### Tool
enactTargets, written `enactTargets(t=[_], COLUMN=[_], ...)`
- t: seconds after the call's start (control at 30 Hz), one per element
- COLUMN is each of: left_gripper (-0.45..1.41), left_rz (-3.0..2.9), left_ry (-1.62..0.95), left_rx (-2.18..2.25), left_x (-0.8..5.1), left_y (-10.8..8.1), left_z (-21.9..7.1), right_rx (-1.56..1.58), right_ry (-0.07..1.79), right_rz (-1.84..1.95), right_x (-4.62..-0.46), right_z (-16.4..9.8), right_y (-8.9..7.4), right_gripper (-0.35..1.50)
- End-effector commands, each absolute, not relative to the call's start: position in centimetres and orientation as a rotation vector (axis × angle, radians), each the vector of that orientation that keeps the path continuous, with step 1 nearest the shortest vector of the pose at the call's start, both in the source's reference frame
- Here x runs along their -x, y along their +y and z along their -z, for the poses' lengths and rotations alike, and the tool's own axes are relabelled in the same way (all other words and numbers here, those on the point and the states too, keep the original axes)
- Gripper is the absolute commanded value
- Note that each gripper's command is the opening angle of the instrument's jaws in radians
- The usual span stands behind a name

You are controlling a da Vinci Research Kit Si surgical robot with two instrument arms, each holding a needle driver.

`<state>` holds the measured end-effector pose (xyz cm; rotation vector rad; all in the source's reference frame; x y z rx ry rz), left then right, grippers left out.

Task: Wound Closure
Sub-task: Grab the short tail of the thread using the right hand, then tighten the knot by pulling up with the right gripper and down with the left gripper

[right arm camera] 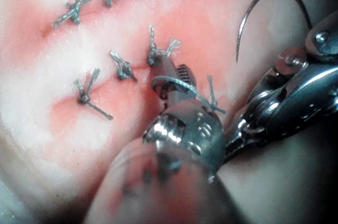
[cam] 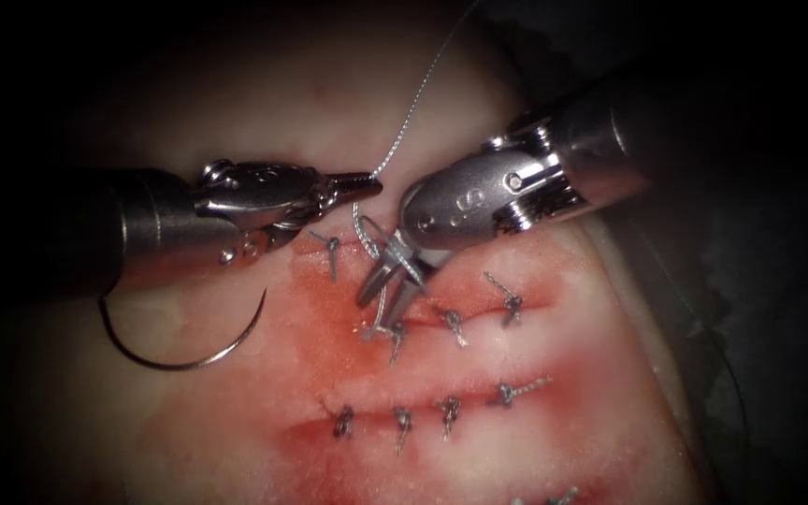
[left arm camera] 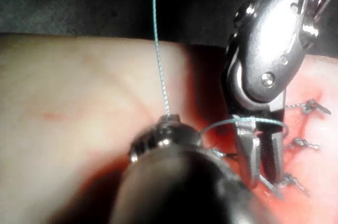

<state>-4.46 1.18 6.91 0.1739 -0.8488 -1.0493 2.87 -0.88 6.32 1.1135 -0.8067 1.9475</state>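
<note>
- The needle (cam: pixel 184 351) lies free on the tissue (cam: pixel 236 411), at about 8 o'clock from the cut (cam: pixel 423 299), on the left side of it. No tool holds it and its curve rests flat on the surface, not inside the tissue. Its point end shows in the right wrist view (right arm camera: pixel 274 12).
- The thread (cam: pixel 404 117) goes up from the left tool (cam: pixel 367 184) toward 1 o'clock, and a short loop (cam: pixel 362 229) of it runs down toward the right tool (cam: pixel 395 281).
- The left tool has its jaws closed on the thread, just at 10 o'clock from the upper cut.
- The right tool points down at the upper cut with its jaws parted a little. The loop of thread lies across them in the left wrist view (left arm camera: pixel 243 122); I cannot tell if they grip anything.
- Finished knots (cam: pixel 512 304) sit along the upper cut, and more knots (cam: pixel 446 411) along a second cut (cam: pixel 395 421) at 6 o'clock from it.
- Red fluid (cam: pixel 329 318) stains the tissue around both cuts.
</note>
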Motion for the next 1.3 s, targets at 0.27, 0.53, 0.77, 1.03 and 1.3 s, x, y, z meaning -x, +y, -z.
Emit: enactTargets(t=[0.27, 0.53, 0.77, 1.03, 1.3], left_gripper=[-0.45, -0.45, -0.45, -0.45, -0.45], left_rz=[1.049, 1.049, 1.043, 1.033, 1.021], left_ry=[-0.852, -0.852, -0.852, -0.851, -0.819], left_rx=[-0.172, -0.172, -0.17, -0.167, -0.156], left_x=[4.52, 4.52, 4.52, 4.5, 4.45], left_y=[1.25, 1.25, 1.25, 1.24, 1.22], left_z=[-6.95, -6.95, -6.94, -6.89, -6.74], right_rx=[-1.095, -1.084, -1.073, -1.095, -1.21], right_ry=[-0.803, -0.806, -0.811, -0.743, -0.666], right_rz=[-1.951, -1.951, -1.978, -2.29, -2.516], right_x=[-2.95, -2.95, -2.98, -2.97, -2.77], right_z=[-6.38, -6.41, -6.39, -6.23, -6.3], right_y=[-0.87, -0.81, -0.77, -0.55, -0.47], right_gripper=[0.34, -0.35, -0.35, -0.35, -0.35])
